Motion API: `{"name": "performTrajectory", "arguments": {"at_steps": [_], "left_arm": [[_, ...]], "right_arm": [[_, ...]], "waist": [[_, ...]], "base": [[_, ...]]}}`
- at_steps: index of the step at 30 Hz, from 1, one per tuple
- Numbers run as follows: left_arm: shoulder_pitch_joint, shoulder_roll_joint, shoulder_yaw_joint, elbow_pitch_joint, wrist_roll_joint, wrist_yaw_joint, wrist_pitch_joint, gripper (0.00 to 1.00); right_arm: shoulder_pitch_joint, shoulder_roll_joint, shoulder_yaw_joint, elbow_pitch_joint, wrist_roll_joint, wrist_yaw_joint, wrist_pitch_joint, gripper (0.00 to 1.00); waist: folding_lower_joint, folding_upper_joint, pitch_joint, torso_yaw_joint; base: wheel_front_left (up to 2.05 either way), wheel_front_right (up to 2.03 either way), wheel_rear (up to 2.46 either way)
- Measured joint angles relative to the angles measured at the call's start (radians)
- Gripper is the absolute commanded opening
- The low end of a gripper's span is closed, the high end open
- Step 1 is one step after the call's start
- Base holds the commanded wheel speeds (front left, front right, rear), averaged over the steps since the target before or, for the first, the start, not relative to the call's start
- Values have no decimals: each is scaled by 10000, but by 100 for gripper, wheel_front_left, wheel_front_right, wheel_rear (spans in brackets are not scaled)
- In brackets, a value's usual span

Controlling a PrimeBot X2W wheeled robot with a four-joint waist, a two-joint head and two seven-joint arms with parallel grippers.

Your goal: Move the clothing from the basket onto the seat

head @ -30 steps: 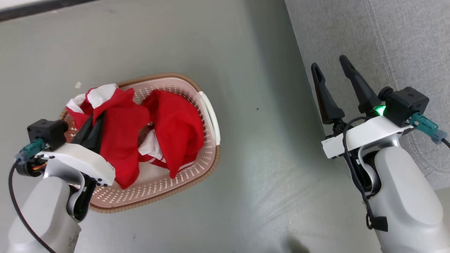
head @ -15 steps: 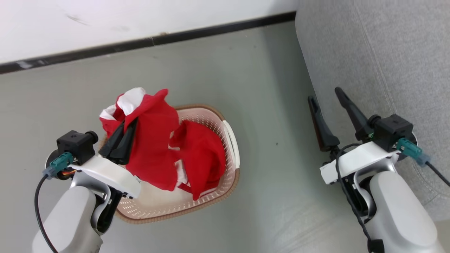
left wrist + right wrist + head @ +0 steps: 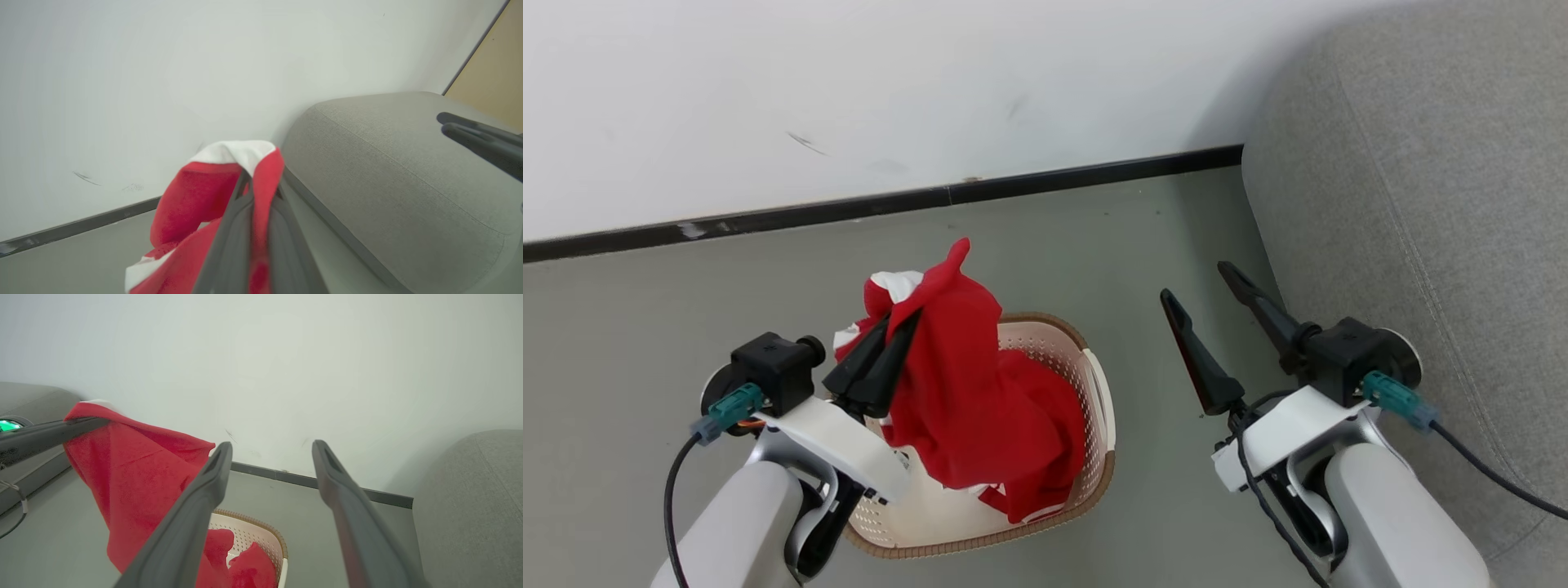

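Now the left fingers (image 3: 870, 371) are pinched tight on a red garment (image 3: 964, 367). Its white-trimmed edge is bunched just past their tips, and the rest hangs beneath them into the basket (image 3: 1104, 392), where more red cloth (image 3: 249, 565) lies. Well off to their right, the right fingers (image 3: 1196, 359) stand spread wide, gripping nothing, above the grey floor (image 3: 645, 327). Just beyond those, further right, sits the grey seat (image 3: 1421, 204), apart from the garment. Ahead of both pairs rises a white wall (image 3: 849, 98).

A home-like room: grey sofa (image 3: 1421, 204), laundry basket (image 3: 1045, 341), white wall (image 3: 849, 98), dark skirting (image 3: 1054, 180).
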Motion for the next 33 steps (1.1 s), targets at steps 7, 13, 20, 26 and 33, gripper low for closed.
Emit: {"name": "performTrajectory", "arguments": {"at_steps": [7, 13, 20, 26, 33], "left_arm": [[68, -86, -583, -598, -111, 0, 313, 0], [69, -111, -959, -1208, -339, 0, 583, 0], [68, -140, -1336, -1741, -416, 0, 936, 0], [67, -192, -1645, -2165, -451, 0, 1292, 0], [67, -286, -1745, -2581, -506, 0, 1682, 0]], "right_arm": [[174, -38, 940, 77, -81, 0, 2, 100], [372, -174, 1797, 334, -75, 0, 2, 100], [445, -309, 2554, 552, 138, 0, 2, 100], [603, -286, 3260, 662, 326, 0, 2, 100], [659, -272, 3358, 765, 629, 0, 2, 100]], "waist": [[0, 0, -701, 284], [0, 0, -1201, 502], [0, 0, -1608, 711], [0, 0, -1925, 884], [0, 0, -2188, 1051]], "base": [[0, 0, 0], [0, 0, 0], [0, 0, 0], [0, 0, 0], [0, 0, 0]]}}
